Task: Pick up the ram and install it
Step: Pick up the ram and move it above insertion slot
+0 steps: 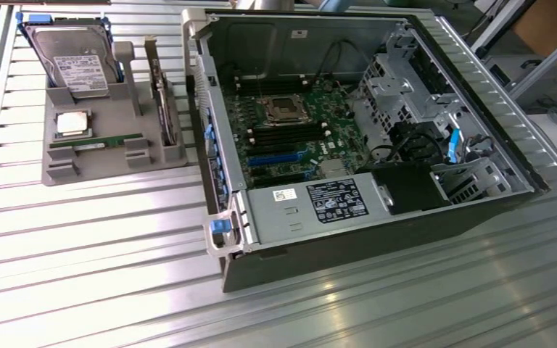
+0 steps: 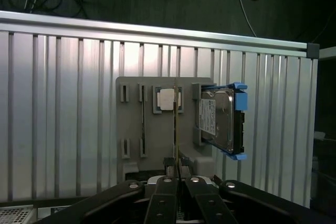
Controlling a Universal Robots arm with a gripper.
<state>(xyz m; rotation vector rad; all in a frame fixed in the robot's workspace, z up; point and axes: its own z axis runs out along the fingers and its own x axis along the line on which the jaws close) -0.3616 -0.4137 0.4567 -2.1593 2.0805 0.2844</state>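
In the wrist view my gripper point(image 2: 177, 169) is shut on a ram point(image 2: 177, 129), a thin green stick seen edge-on that reaches out from between the black fingers. It hangs high above the grey parts tray point(image 2: 131, 93), in line with the silver processor chip point(image 2: 167, 99). Another ram point(image 1: 95, 141) lies in a slot of the grey tray point(image 1: 66, 170) in the exterior view, and it shows edge-on as the tray's ram point(image 2: 143, 124) in the wrist view. The open computer case point(image 1: 307, 261) lies at the exterior view's right, with dark memory slots point(image 1: 281, 135) beside the processor socket point(image 1: 286, 109).
The tray also holds a hard drive point(image 1: 75, 61) in blue rails, a processor chip point(image 1: 73, 123) and a card with a metal bracket point(image 1: 162, 101). The hard drive point(image 2: 220, 119) stands beside the held stick's line. A ribbed metal table point(image 1: 85, 246) carries everything; cables and a power supply point(image 1: 327, 203) fill the case.
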